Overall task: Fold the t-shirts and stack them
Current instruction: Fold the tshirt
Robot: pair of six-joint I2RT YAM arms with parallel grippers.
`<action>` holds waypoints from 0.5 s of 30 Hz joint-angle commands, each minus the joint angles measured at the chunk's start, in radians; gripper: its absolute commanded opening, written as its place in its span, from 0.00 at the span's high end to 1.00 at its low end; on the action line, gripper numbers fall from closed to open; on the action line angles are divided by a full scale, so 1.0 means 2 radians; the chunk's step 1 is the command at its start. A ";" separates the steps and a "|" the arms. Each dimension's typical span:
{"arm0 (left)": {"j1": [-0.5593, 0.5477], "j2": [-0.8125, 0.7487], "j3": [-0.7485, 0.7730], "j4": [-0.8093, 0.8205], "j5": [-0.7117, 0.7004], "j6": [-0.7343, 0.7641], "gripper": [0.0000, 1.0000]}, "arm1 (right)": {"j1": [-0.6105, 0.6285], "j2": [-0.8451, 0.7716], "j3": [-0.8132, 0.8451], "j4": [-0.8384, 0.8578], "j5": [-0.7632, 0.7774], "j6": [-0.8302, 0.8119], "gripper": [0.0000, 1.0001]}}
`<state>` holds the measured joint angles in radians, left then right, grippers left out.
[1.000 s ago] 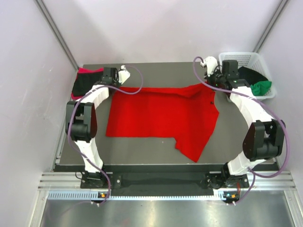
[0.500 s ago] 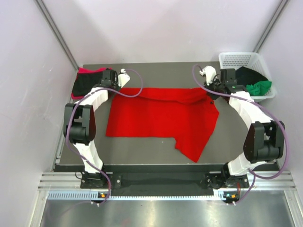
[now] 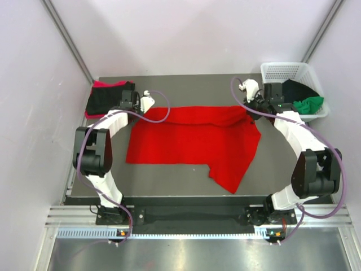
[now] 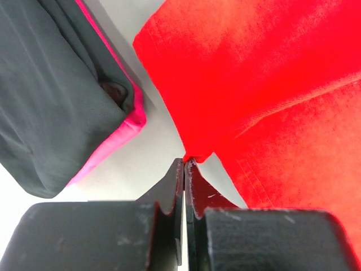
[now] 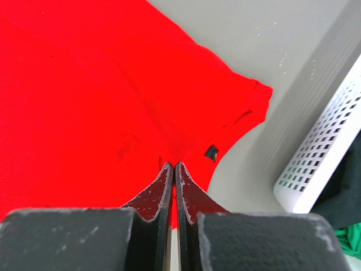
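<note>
1. Now: bright red t-shirt (image 3: 192,138) lies spread on the table (image 3: 169,178), long axis 9-to-3 o'clock in the top view. One flap sticks out toward 5 o'clock.
2. Left gripper (image 4: 185,162) at the shirt's 10 o'clock corner: fingers pressed together, pinching a nub of red cloth edge.
3. Right gripper (image 5: 174,165) at the 2 o'clock corner: fingers together, clamped on red cloth.
4. Black shirt (image 4: 51,96) over pinkish red shirt (image 4: 127,132), at the table's 10 o'clock, near the left gripper.
5. Basket (image 3: 279,70) at 2 o'clock holds a green shirt (image 3: 311,104).
</note>
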<state>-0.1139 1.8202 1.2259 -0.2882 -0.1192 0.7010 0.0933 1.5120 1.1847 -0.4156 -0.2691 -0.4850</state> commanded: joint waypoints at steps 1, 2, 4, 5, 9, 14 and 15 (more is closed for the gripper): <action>0.002 -0.028 -0.005 -0.005 0.005 -0.005 1.00 | -0.003 -0.024 -0.006 -0.002 -0.016 0.011 1.00; 0.002 -0.030 -0.006 -0.008 0.006 -0.005 1.00 | -0.003 -0.025 -0.007 -0.002 -0.018 0.012 1.00; 0.002 -0.035 -0.005 -0.026 0.007 -0.012 0.81 | -0.003 -0.030 -0.011 -0.004 -0.021 0.014 1.00; 0.002 -0.047 -0.005 -0.032 0.020 -0.017 0.75 | -0.003 -0.030 -0.012 -0.005 -0.026 0.015 1.00; 0.002 -0.097 0.016 -0.045 0.050 -0.047 0.49 | -0.003 -0.033 -0.014 -0.006 -0.033 0.022 1.00; 0.002 -0.089 0.080 -0.044 0.072 -0.076 0.43 | -0.003 -0.027 -0.011 -0.001 -0.038 0.022 1.00; 0.002 -0.080 0.083 -0.041 0.076 -0.085 0.43 | -0.003 -0.025 -0.009 0.002 -0.040 0.022 1.00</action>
<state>-0.1135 1.6585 1.3251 -0.3939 -0.0315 0.5980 0.0933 1.4914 1.1522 -0.4427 -0.3168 -0.4515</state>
